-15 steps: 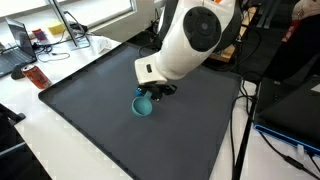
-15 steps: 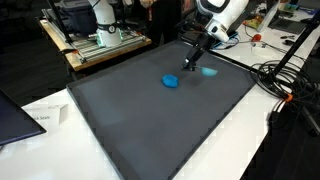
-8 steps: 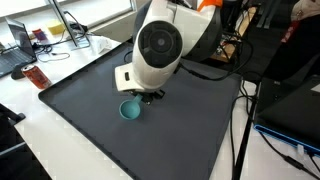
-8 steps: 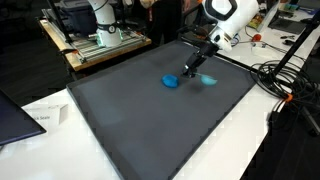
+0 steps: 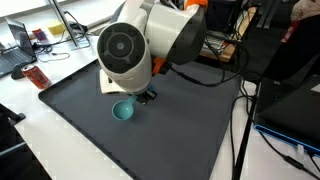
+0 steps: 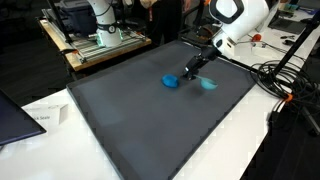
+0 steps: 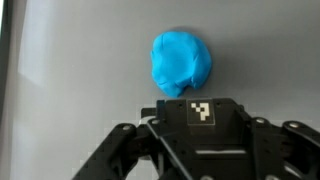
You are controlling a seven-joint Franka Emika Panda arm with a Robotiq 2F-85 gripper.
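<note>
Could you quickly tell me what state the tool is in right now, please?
Tool: partly open, apparently gripping the handle of the teal bowl.

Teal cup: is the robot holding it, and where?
Apparently yes, by its handle, above the mat. The fingers, partly open, stand right at the teal cup.

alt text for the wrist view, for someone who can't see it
A bright blue rounded object lies on a plain grey mat, right ahead of the black pincer. The pincer fills the lower frame and carries a small black-and-white square marker.
</note>
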